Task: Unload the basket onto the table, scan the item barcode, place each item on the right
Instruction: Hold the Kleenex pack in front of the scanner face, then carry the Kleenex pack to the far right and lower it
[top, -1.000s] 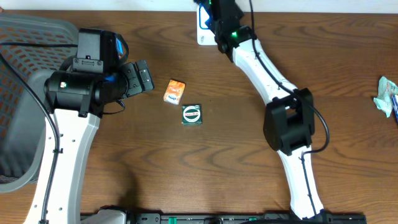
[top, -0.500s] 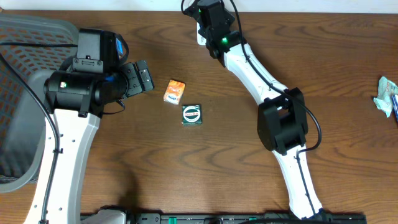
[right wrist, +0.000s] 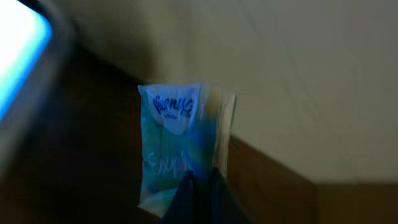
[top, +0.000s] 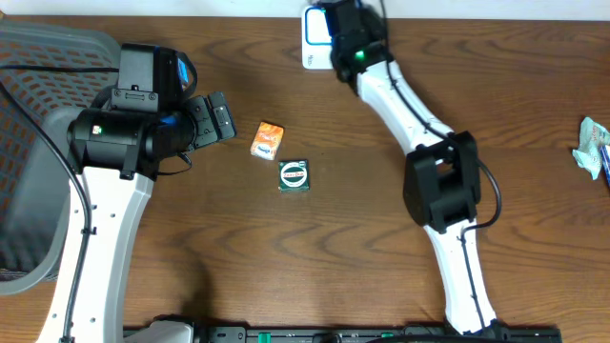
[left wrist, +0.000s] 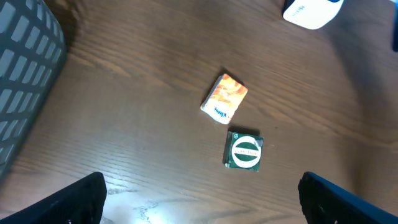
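My right gripper (right wrist: 203,184) is shut on the lower edge of a blue-and-white tissue packet (right wrist: 182,138), which it holds upright. In the overhead view this gripper (top: 335,24) hovers at the table's far edge, right beside the white scanner (top: 313,43), and the packet is hidden under it. A bright blue-white glow fills the upper left corner of the right wrist view. My left gripper (top: 215,118) is open at the left of the table, with nothing between its fingers (left wrist: 69,200).
An orange packet (top: 268,139) and a green packet with a round label (top: 294,175) lie mid-table, ahead of the left gripper. A crumpled blue-white wrapper (top: 593,145) lies at the right edge. A grey mesh basket (top: 38,76) stands at the left.
The right arm swung left across the scanner with the packet, then came back right to about where it was. The left arm has not moved.
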